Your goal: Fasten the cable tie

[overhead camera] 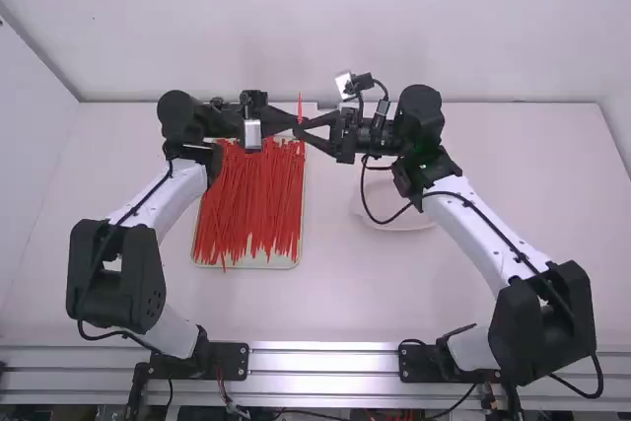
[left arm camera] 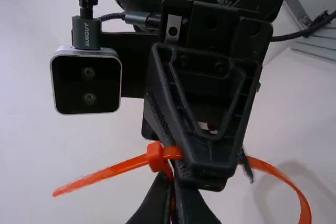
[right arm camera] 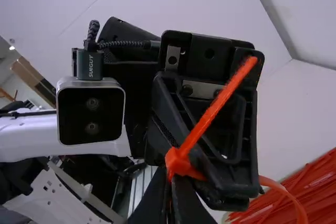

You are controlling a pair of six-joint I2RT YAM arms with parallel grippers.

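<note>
Both arms bend inward above the table; left gripper and right gripper meet tip to tip, each clamped on the cable tie.

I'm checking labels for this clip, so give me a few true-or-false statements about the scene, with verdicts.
1. The left gripper and the right gripper meet over the far end of the tray. True.
2. The held cable tie is blue. False: it is red-orange.
3. The cable tie curves into a loop. True.
4. The pile of spare ties lies loose on the bare table. False: it lies on the tray.
5. The right gripper is open. False: it is shut on the cable tie.
</note>
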